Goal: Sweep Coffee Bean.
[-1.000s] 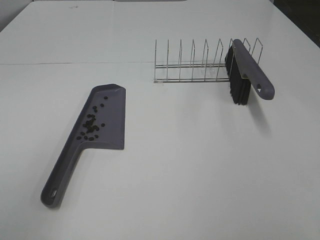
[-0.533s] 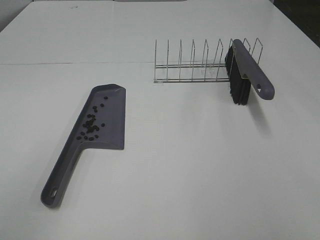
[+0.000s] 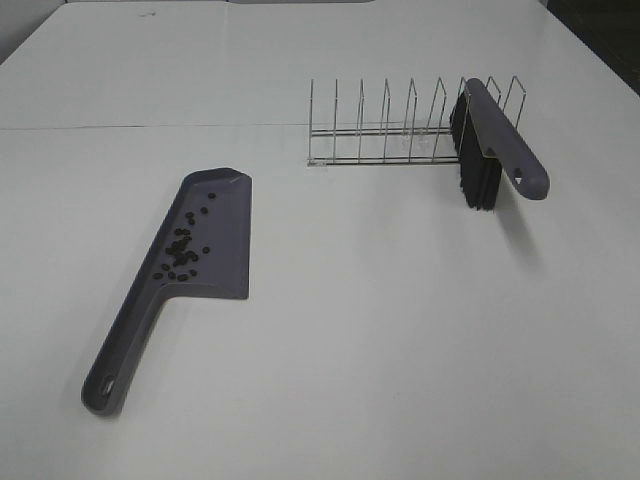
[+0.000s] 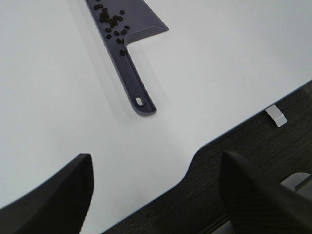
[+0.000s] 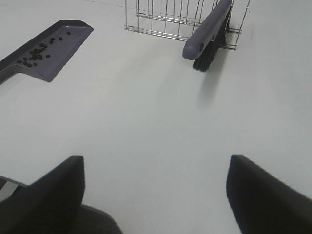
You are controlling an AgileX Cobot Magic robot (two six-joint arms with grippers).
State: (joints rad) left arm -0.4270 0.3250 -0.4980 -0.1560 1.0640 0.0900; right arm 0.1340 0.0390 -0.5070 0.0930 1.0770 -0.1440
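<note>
1. Nothing has shifted since a second ago: dustpan, beans, brush and rack sit exactly where they were in the high view.
2. And there's the coffee bean (image 3: pixel 181 252) cluster, all gathered inside the grey-purple dustpan (image 3: pixel 222 258), mostly toward the end where the pan narrows into its handle, with a few strays further up the pan.
3. The dustpan lies flat on the white table (image 3: pixel 400 330), left of centre, its handle angled toward the near-left corner.
4. Over on the right, the brush (image 3: pixel 495 140) is propped in the wire rack (image 3: pixel 385 135), black bristles hanging down, grey handle sticking out toward the front.
5. Brush and dustpan are well apart, bare table between them.
6. Left gripper (image 4: pixel 156 190): seen from the left wrist view, its two dark fingers stand wide apart with nothing between them, over the table's near edge, the dustpan handle ahead of it.
7. Right gripper (image 5: pixel 156 195): jaws spread wide too, empty, hovering above bare table, with the brush and rack far ahead.
</note>
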